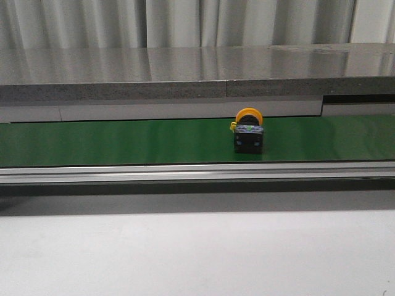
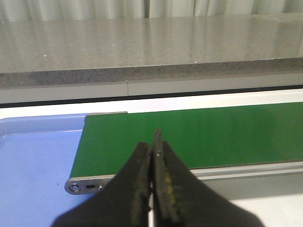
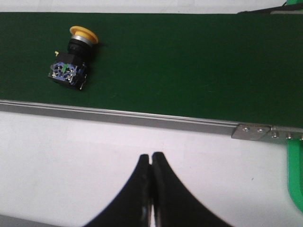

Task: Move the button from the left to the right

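Button [image 1: 249, 131] lies on the green belt [image 1: 123, 140] — cap (partly hidden) facing away.

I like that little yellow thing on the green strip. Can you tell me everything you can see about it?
It is the button, a small push button with a round orange-yellow cap on a black boxy body. It lies tipped on its side on the green belt, cap pointing toward the far edge. The body's end, facing the robot, shows tiny green and blue marks with small metal bits. Only the belt touches it. Neither gripper is near it.
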Tool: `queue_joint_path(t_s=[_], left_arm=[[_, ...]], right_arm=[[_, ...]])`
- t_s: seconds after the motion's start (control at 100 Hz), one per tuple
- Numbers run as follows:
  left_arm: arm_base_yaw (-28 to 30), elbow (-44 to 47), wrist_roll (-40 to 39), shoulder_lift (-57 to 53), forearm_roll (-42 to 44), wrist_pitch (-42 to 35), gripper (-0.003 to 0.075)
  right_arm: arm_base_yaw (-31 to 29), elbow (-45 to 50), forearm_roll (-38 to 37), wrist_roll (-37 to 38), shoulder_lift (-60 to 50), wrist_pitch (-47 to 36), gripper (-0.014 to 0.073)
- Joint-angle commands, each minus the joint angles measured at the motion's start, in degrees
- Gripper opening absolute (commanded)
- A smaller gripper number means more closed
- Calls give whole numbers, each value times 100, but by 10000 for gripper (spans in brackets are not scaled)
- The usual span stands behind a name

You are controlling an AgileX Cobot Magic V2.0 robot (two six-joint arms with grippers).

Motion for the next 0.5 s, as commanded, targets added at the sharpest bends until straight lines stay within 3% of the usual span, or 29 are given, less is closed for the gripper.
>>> queue_joint_path(t_s=[0.0, 0.13, 0.22, 0.29, 0.41, 0.49], left_arm=[[-43, -146, 13, 54, -73, -472, -20], [-43, -146, 13, 54, -73, -472, -20], [-43, -146, 13, 54, -73, -472, -20], [-43, -146, 13, 54, -73, -472, -20], [-43, -146, 13, 54, -73, -472, -20], [-43, -146, 13, 54, -73, -472, -20]], right_arm=[[8, -207, 73, -2, 149, -394, -67], [8, -207, 73, -2, 382, -540, -60], [8, -207, 73, -2, 476, -563, 8], [8, -207, 73, -2, 513, -574, 124], [8, -207, 73, -2, 518, -606, 415], [8, -207, 91, -2, 518, -647, 564]])
